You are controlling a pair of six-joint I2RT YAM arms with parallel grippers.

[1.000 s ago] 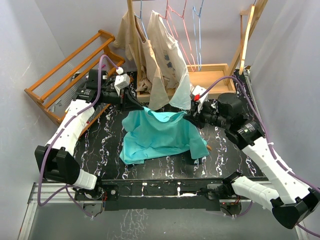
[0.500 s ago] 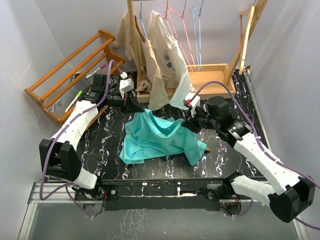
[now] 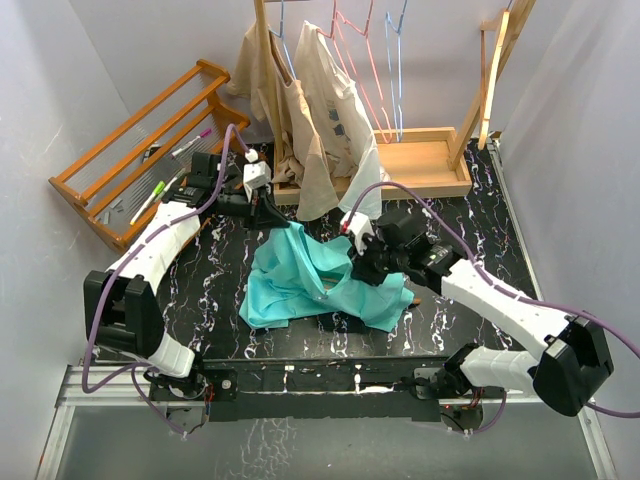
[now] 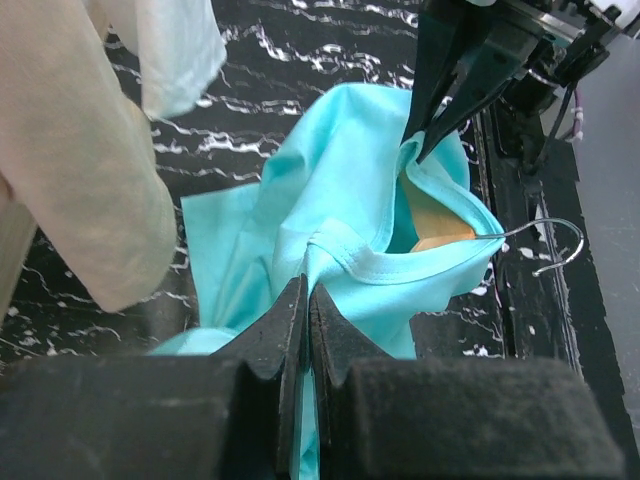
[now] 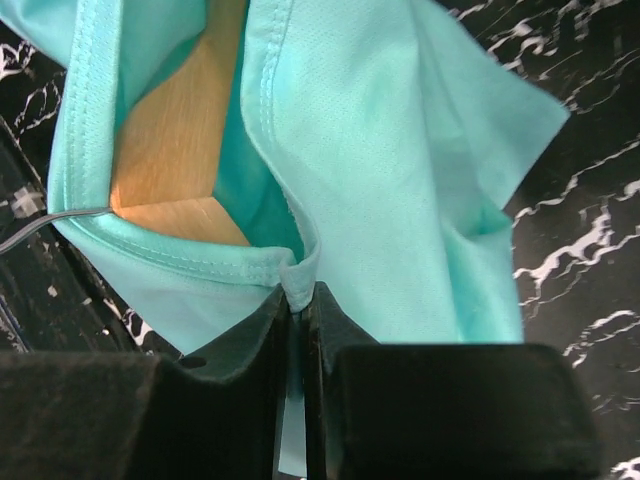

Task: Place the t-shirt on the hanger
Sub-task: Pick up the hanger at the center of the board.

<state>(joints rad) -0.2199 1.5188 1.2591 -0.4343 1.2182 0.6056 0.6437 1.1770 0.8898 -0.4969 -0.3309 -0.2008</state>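
Note:
The teal t-shirt (image 3: 322, 282) lies bunched on the black marbled table, its neck opening pulled up between both grippers. My left gripper (image 3: 274, 220) is shut on the collar's far-left side; the left wrist view shows teal cloth (image 4: 340, 190) pinched at its jaws (image 4: 308, 296). My right gripper (image 3: 354, 264) is shut on the opposite collar edge (image 5: 298, 294). The wooden hanger (image 5: 172, 140) lies inside the neck hole, also showing in the left wrist view (image 4: 436, 216), with its metal hook (image 4: 548, 240) poking out past the collar. In the top view the shirt hides most of the hanger.
Beige shirts (image 3: 322, 120) hang on a rail just behind the t-shirt, one sleeve close to my left gripper (image 4: 70, 150). Pink and blue wire hangers (image 3: 372, 60) hang beside them. A wooden tray base (image 3: 425, 160) sits at the back, a slatted wooden rack (image 3: 140, 150) at the left.
My right gripper has moved down with the collar. My left gripper has shifted slightly back, still holding the collar.

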